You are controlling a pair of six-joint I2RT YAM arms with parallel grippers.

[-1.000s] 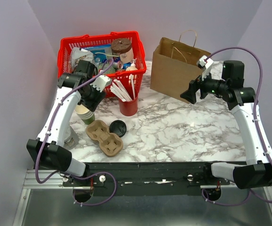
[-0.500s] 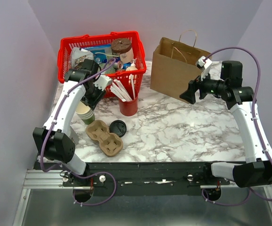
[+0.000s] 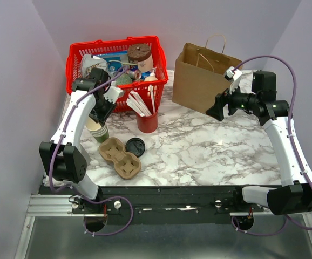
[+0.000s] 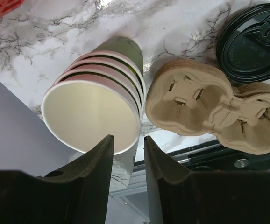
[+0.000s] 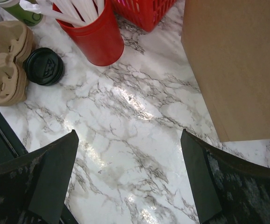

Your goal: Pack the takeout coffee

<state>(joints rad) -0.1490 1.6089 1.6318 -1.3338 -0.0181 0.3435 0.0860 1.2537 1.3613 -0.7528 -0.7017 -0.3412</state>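
Red basket (image 3: 115, 41) contents, perhaps cups, indistinct

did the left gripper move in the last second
Yes. In the top view the left gripper has shifted slightly lower, over the stack of paper cups.

1. The left arm (image 3: 72, 121) and the right arm (image 3: 288, 151) are long white tubes with fat black blocks at the bends.
2. A thin purple cable (image 3: 269, 55) loops along each arm.
3. A little white box (image 3: 231, 73) sits by each wrist.
4. Both arms are bolted to a black bar (image 3: 172, 195).
5. The left gripper (image 4: 127, 140) has smooth, curved black fingers (image 4: 95, 168).
6. The right gripper (image 5: 129, 135) has wide black fingers (image 5: 205, 177) with grey speckles.
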